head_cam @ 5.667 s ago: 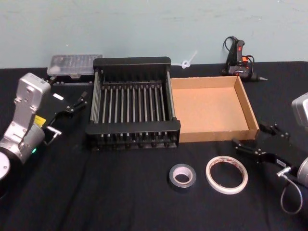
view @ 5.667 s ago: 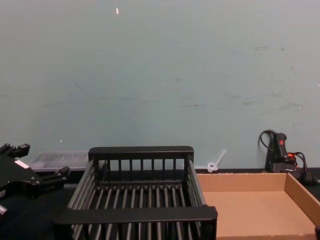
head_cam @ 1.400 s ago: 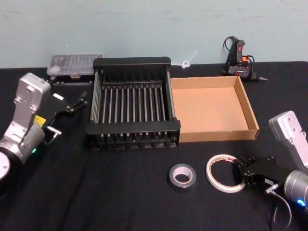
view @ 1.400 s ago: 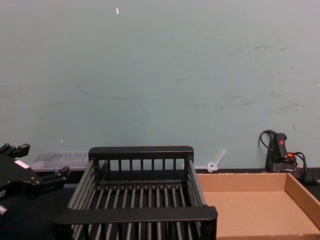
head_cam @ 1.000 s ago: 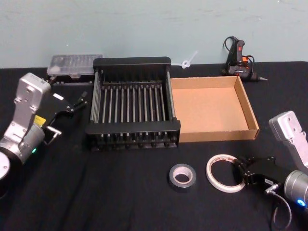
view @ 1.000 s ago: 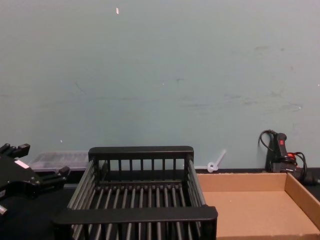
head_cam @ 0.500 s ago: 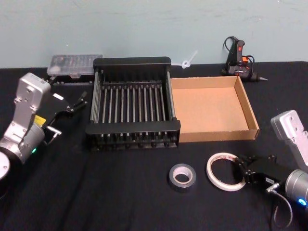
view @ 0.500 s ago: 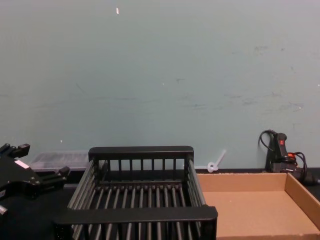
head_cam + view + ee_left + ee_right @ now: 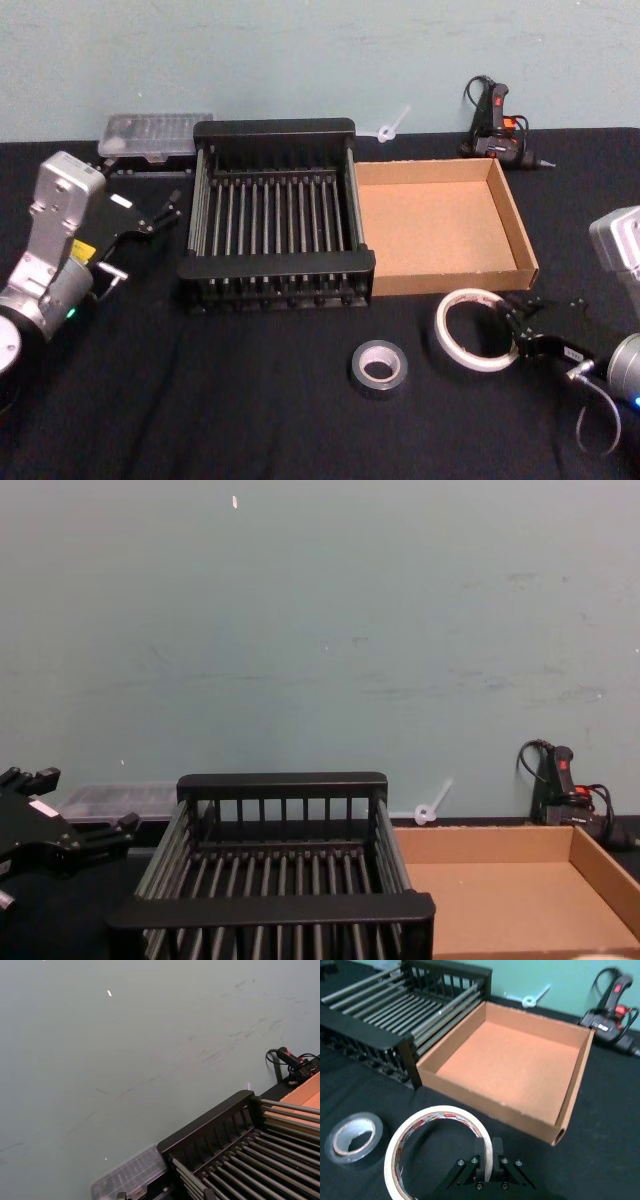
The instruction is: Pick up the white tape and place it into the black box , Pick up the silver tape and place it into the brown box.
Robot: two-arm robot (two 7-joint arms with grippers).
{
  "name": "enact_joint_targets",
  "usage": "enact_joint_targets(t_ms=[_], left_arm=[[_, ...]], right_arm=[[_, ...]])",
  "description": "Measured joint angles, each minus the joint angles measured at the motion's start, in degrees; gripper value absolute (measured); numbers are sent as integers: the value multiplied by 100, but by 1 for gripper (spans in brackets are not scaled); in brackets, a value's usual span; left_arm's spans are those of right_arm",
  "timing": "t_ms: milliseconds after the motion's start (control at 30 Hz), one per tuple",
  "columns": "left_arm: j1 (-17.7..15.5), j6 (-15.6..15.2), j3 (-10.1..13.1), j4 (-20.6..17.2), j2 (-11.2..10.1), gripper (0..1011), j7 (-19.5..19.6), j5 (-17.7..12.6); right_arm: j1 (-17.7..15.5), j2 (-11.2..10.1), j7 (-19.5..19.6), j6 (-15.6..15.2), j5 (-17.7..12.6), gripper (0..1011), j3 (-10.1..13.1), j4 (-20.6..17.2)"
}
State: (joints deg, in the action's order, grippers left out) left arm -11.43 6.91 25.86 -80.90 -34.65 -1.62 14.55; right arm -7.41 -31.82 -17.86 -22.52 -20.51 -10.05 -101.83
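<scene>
The white tape (image 9: 443, 333) hangs tilted just above the black table, and my right gripper (image 9: 515, 336) is shut on its right rim. In the right wrist view the white tape (image 9: 436, 1110) shows its red-printed core, with the gripper (image 9: 483, 1154) pinching its band. The silver tape (image 9: 396, 369) lies flat to its left, also seen as the silver tape (image 9: 376, 1130). Behind stand the black box (image 9: 275, 265) and, on its right, the brown box (image 9: 455, 279). My left gripper (image 9: 152, 216) is parked open at the far left.
A glue gun (image 9: 497, 125) lies at the back right beside the wall. A clear plastic case (image 9: 155, 135) sits at the back left and a white plastic piece (image 9: 392, 125) behind the boxes. Bare black tabletop stretches in front of the black box.
My right gripper came in from the right, shut on the white tape's rim and has now raised it, tilted, off the table. The left arm has not moved.
</scene>
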Motion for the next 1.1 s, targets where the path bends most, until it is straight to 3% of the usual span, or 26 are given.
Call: enact_joint_targets(t_ms=[267,533,1100], left_arm=[[0,0,0,0,0,1001,0,0],[0,0,0,0,0,1002,0,0],[0,0,0,0,0,1001,0,0]], right_arm=[[119,-25,25,121,-11,95,58,-34],[419,-9,14,229,89,95,-29,121],[1421,192,-347,665,418,95,-524,781]])
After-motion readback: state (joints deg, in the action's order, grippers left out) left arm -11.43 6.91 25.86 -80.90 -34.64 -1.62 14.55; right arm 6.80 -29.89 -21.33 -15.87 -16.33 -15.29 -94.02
